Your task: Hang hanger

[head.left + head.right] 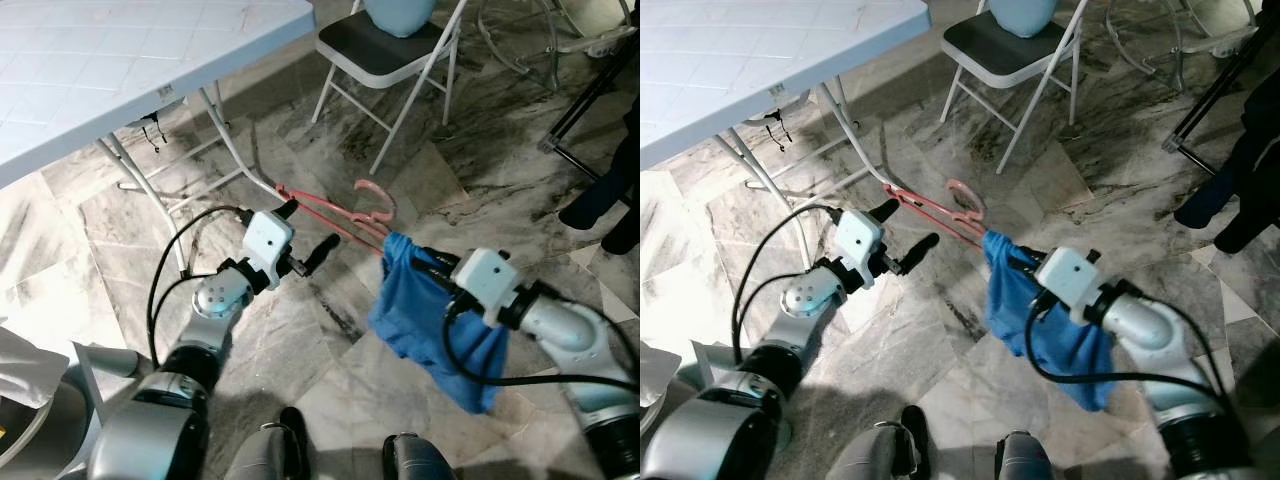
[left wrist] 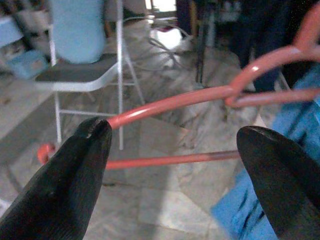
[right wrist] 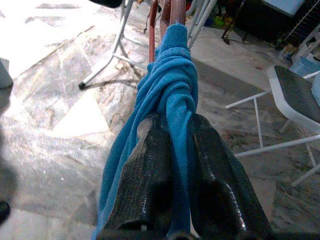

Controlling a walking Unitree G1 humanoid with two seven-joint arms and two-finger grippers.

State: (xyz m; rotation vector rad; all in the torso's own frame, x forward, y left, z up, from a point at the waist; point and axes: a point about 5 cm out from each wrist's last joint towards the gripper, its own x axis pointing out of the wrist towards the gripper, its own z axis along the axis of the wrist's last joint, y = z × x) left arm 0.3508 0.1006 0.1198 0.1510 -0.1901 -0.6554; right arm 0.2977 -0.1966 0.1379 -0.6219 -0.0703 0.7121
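Note:
A red wire hanger point(image 1: 330, 212) hangs in the air above the marble floor, its hook point(image 1: 375, 195) pointing away from me. A blue cloth point(image 1: 430, 330) is draped over its right end and hangs down. My right gripper point(image 3: 180, 190) is shut on the bunched cloth and the hanger end under it. Spread open just short of the hanger's left end is my left gripper point(image 1: 308, 232); in the left wrist view both red wires point(image 2: 175, 102) run across beyond its fingertips point(image 2: 75, 180), and the upper wire passes behind one of them.
A white folding table point(image 1: 100, 70) stands at the left, its metal legs point(image 1: 150, 190) close behind the hanger. A white chair with a black seat point(image 1: 370, 50) carries a pale blue object. A person's dark leg point(image 1: 610, 200) and a black stand point(image 1: 590, 90) are at the right.

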